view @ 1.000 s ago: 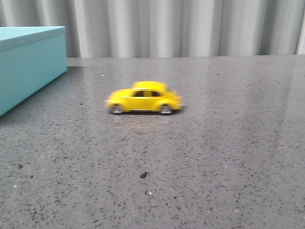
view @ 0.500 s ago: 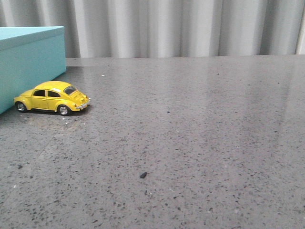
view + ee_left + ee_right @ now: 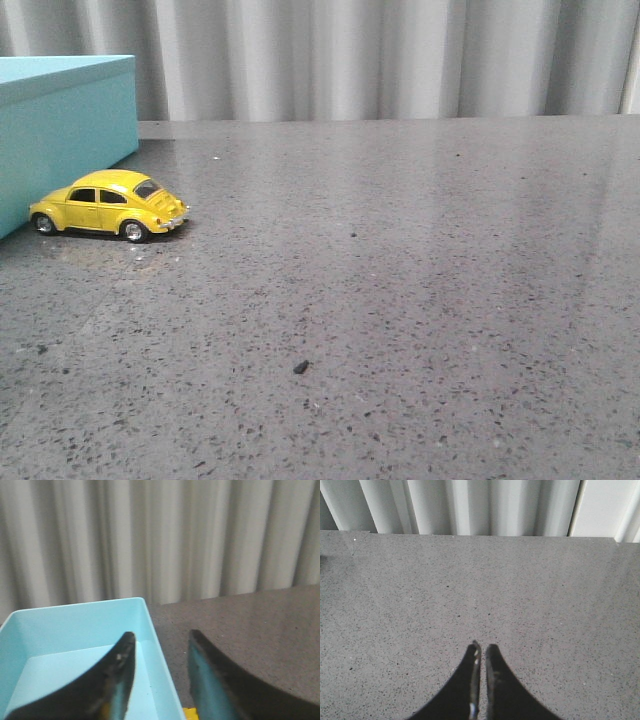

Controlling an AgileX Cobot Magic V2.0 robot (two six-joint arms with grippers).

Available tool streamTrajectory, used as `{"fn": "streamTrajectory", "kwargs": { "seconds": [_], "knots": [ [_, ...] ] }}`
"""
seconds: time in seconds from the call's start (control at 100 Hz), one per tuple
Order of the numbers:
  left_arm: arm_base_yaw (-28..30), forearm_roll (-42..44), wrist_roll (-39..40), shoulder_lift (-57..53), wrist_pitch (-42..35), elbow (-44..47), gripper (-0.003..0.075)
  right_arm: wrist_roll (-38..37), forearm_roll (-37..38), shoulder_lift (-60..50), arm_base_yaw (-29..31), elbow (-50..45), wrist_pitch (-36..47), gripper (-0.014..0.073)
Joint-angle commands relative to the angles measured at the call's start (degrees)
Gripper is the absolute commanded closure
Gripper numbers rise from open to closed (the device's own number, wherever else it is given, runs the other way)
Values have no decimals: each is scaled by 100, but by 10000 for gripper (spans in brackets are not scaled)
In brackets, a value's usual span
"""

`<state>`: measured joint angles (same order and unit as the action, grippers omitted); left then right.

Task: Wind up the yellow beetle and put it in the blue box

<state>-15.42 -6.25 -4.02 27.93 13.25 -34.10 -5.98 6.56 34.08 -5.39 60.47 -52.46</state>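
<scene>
The yellow beetle (image 3: 108, 205) stands on its wheels on the grey table, its nose against the side of the blue box (image 3: 62, 130) at the far left. In the left wrist view my left gripper (image 3: 161, 640) is open and empty, above the open box (image 3: 75, 645); a sliver of the beetle (image 3: 190, 714) shows between the fingers beside the box wall. In the right wrist view my right gripper (image 3: 482, 647) is shut and empty over bare table. Neither gripper shows in the front view.
The grey speckled table (image 3: 420, 300) stretches to the right and front. A small dark speck (image 3: 300, 367) lies near the front middle. A pleated grey curtain (image 3: 380, 55) hangs behind the table's far edge.
The beetle rolled left from the table's middle to the blue box within the first half second and has stood still since.
</scene>
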Motion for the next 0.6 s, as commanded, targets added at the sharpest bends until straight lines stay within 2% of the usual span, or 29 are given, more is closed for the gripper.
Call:
{"fn": "streamTrajectory", "kwargs": {
  "seconds": [0.0, 0.13, 0.26, 0.36, 0.45, 0.59],
  "knots": [
    [-341, 48, -165, 412, -312, -435, 302, 3, 20, 11, 19, 108, 416, 635],
    [-738, 625, -168, 1018, -9, -906, 283, 3, 20, 11, 19, 108, 416, 635],
    [-1102, 1570, -283, 1579, 506, -1475, 283, 3, 20, 11, 19, 108, 391, 635],
    [-1314, 1921, -892, 2014, 939, -1954, 283, 3, 20, 11, 19, 108, 391, 635],
    [-1396, 1975, -1575, 2337, 1021, -2356, 283, 3, 20, 11, 19, 108, 391, 635],
    [-1396, 1998, -1997, 2843, 1184, -2971, 283, 3, 20, 11, 19, 108, 391, 635]
  ]
}}
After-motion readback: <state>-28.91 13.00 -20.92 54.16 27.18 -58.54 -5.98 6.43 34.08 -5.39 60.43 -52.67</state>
